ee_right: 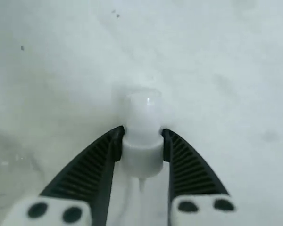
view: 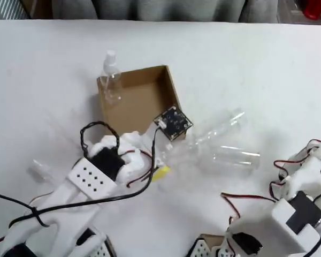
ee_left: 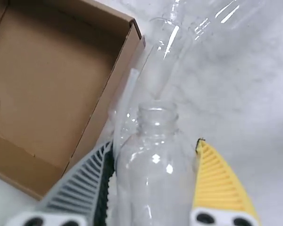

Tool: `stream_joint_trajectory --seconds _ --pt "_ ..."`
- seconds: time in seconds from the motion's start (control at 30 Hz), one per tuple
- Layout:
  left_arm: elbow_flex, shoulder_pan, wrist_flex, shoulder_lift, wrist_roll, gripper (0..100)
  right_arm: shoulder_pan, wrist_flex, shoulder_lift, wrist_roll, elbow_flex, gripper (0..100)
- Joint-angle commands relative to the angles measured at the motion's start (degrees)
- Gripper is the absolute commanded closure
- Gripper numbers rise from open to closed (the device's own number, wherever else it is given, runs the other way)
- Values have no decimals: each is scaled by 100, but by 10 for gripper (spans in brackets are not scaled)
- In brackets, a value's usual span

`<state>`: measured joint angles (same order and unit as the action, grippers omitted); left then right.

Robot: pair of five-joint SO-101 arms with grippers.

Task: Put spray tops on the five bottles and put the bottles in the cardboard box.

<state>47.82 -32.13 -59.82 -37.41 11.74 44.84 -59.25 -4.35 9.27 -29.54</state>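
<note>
Where the left gripper [ee_left: 154,143] sits just beside an outer corner of the cardboard box [view: 136,101], its grey and yellow fingers are clenched on a clear bottle [ee_left: 153,183] with an open neck. Two further clear bottles [view: 220,128] [view: 236,158] lie on their sides on the white table [view: 246,64], near the box on the side toward the other arm. One capped bottle [view: 111,77], fitted with a white spray top, stands upright in a far corner of the box. The right gripper [ee_right: 142,133] is over bare table off to the right, its black fingers grasping a white spray top [ee_right: 144,113] by the collar. Any print on the bottles is too small to tell.
</note>
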Motion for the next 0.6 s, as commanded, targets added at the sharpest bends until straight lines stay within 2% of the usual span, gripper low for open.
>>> stream_joint_trajectory --seconds 0.0,0.1,0.33,0.43,0.57 --pt "-44 66 114 -224 53 980 48 -655 75 273 686 979" --pt "-44 66 114 -224 53 980 40 -1235 330 536 1011 983" --pt "-88 145 105 -242 9 980 -40 -2009 1684 545 1160 983" --pt "-97 295 132 -251 9 980 -259 -2440 2404 571 949 983" --pt "-35 453 97 -725 9 980 -910 -2738 3380 571 404 983"
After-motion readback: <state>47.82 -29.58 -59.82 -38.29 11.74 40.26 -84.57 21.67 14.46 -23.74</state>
